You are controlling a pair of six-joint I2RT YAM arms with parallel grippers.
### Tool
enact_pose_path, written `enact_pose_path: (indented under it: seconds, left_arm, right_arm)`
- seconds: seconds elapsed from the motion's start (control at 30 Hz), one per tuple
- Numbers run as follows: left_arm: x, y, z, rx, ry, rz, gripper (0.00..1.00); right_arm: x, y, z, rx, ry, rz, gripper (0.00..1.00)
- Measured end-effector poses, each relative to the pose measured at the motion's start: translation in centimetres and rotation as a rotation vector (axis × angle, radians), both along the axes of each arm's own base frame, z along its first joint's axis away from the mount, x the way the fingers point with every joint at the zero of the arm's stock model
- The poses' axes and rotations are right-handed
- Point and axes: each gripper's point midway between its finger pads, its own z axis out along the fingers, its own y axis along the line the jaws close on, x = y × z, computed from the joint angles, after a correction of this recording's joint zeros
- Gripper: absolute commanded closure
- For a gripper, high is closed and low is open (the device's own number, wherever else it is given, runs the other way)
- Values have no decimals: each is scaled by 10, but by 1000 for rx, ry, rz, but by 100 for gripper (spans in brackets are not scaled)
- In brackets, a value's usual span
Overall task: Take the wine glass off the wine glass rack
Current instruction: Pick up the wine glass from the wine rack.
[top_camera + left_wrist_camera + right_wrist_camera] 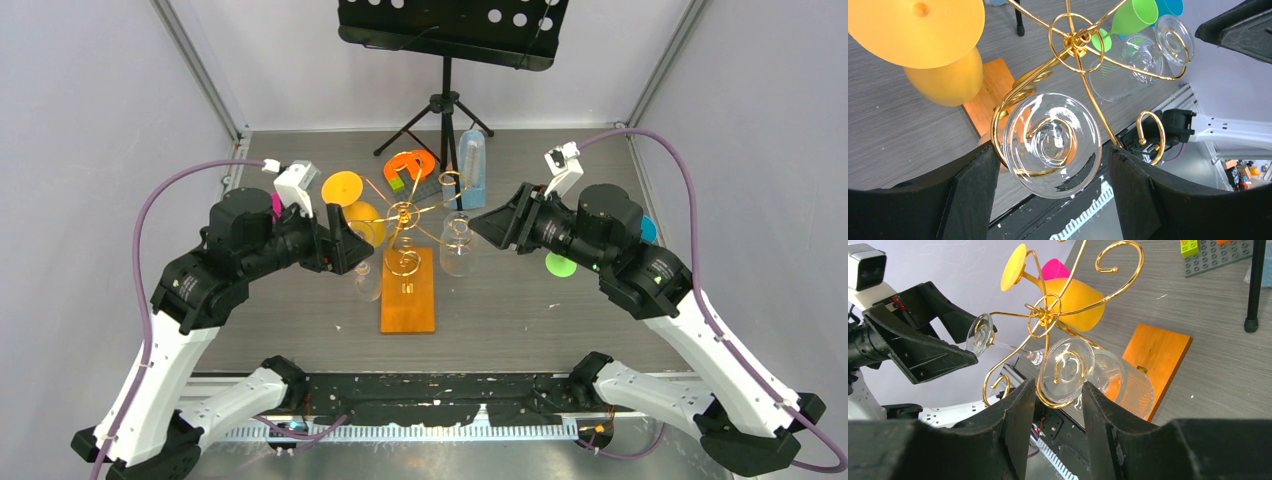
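Straddling the wine glass [1052, 145] hung mid-frame on the rack [1075, 42], the left end effector [1050, 155] stood apart; closing squarely on its foot, then sliding it outward, looked safest.

Tally, things on the table [520, 310]. One wine glass rack [408, 295]. Clear wine glasses: two, the left glass [1052, 144] and the right glass [1068, 371]. Coloured glasses: four, being one yellow glass [943, 80], one pink glass [1058, 270], one green glass [1135, 15], one blue glass [1170, 6]. One music stand [447, 30], far. Arms: two; left pincer [362, 245], right pincer [478, 222].
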Motion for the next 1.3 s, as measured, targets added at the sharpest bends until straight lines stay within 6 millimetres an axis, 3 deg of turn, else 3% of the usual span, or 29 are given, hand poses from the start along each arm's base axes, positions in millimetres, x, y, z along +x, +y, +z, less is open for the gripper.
enact_pose_path:
  seconds: [0.43,1.3]
  left_arm:
    - [-1,0,1,-8,4,-5,27]
    - [0,0,0,-8,9,-4,27]
  right_arm:
    - [6,6,-15,-15,41,-4,54]
    - [9,21,-4,66,53,29,56]
